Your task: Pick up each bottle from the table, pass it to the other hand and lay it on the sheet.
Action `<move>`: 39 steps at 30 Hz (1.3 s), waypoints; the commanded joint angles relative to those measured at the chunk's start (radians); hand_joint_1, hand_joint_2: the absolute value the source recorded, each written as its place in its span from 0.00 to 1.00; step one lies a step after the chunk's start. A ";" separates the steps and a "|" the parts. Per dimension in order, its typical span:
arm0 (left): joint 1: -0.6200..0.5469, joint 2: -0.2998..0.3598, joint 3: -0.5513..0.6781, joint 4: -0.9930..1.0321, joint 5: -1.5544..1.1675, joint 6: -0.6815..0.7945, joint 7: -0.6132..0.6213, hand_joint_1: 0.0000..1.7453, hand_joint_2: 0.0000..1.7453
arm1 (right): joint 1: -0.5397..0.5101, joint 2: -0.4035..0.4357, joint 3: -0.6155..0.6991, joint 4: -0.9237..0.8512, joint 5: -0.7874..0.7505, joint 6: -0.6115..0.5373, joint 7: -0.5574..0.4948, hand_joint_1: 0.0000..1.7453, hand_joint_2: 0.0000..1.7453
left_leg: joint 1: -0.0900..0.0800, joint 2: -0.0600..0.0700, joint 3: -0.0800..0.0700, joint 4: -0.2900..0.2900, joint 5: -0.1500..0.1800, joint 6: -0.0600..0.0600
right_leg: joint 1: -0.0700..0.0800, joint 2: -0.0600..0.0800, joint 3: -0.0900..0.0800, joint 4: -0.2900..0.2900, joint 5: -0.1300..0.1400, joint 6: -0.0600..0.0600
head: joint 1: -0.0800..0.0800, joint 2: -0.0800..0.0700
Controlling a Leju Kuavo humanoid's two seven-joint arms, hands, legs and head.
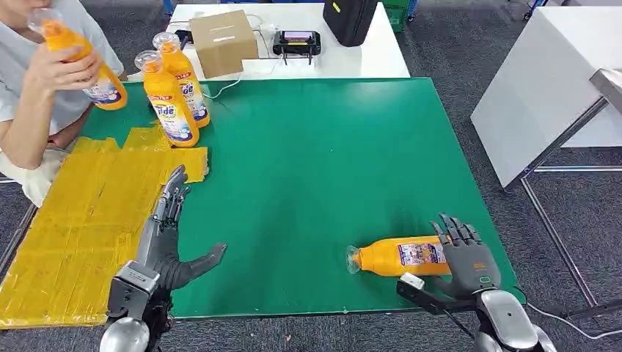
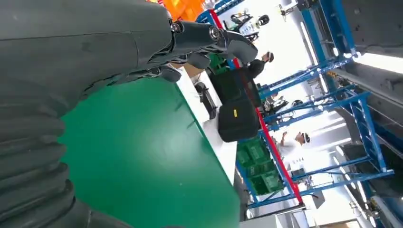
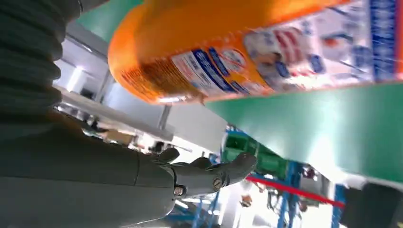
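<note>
Head view: an orange bottle lies on its side on the green surface, base against the right hand.
Right fingers: spread, gripping nothing.
Left hand: fingers apart, holding nothing, beside the yellow sheet.
Advice: wrap the fingers round the bottle's body, clamp firmly, then lift level for the handover.

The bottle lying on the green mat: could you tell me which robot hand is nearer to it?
Right. The right hand sits at the base of the lying bottle; the left hand is far across the mat, by the yellow sheet.
</note>
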 commanded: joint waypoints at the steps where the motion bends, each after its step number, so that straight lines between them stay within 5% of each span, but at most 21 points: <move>1: -0.058 0.007 -0.035 0.067 0.032 -0.010 0.009 0.00 1.00 | -0.120 0.049 0.007 0.239 0.010 0.021 -0.022 0.00 1.00 | 0.002 0.000 0.006 -0.001 -0.002 -0.002 | 0.001 0.005 0.007 -0.003 -0.001 -0.002 | 0.000 0.000; 18: -0.101 0.000 -0.074 0.101 0.075 -0.015 0.004 0.00 1.00 | -0.296 0.138 0.144 0.532 0.028 -0.027 -0.073 0.00 1.00 | 0.003 0.002 0.008 -0.001 -0.001 -0.002 | 0.002 0.006 0.008 -0.003 0.000 -0.002 | 0.000 0.000; 19: -0.101 0.000 -0.074 0.102 0.077 -0.014 0.004 0.00 1.00 | -0.301 0.141 0.149 0.536 0.026 -0.027 -0.075 0.12 1.00 | 0.003 0.002 0.010 -0.001 -0.001 -0.002 | 0.002 0.006 0.008 -0.003 0.000 -0.002 | 0.000 0.000; 20: -0.104 0.000 -0.075 0.105 0.078 -0.013 0.004 0.00 1.00 | -0.309 0.143 0.160 0.544 0.028 -0.025 -0.077 0.85 1.00 | 0.003 0.002 0.011 -0.001 -0.001 -0.002 | 0.002 0.007 0.010 -0.003 0.000 -0.003 | 0.000 0.000; 21: -0.106 -0.001 -0.076 0.108 0.079 -0.013 0.004 0.00 1.00 | -0.315 0.145 0.168 0.551 0.029 -0.028 -0.077 0.99 1.00 | 0.003 0.003 0.011 -0.002 0.000 -0.002 | 0.002 0.006 0.009 -0.003 0.000 -0.003 | 0.000 0.000; 39: -0.103 -0.010 -0.067 0.116 0.092 -0.017 0.019 0.00 1.00 | -0.329 0.124 0.166 0.482 0.032 -0.078 -0.068 1.00 1.00 | 0.002 0.001 0.009 -0.001 0.000 -0.001 | 0.001 0.004 0.008 -0.001 0.000 -0.002 | 0.000 0.000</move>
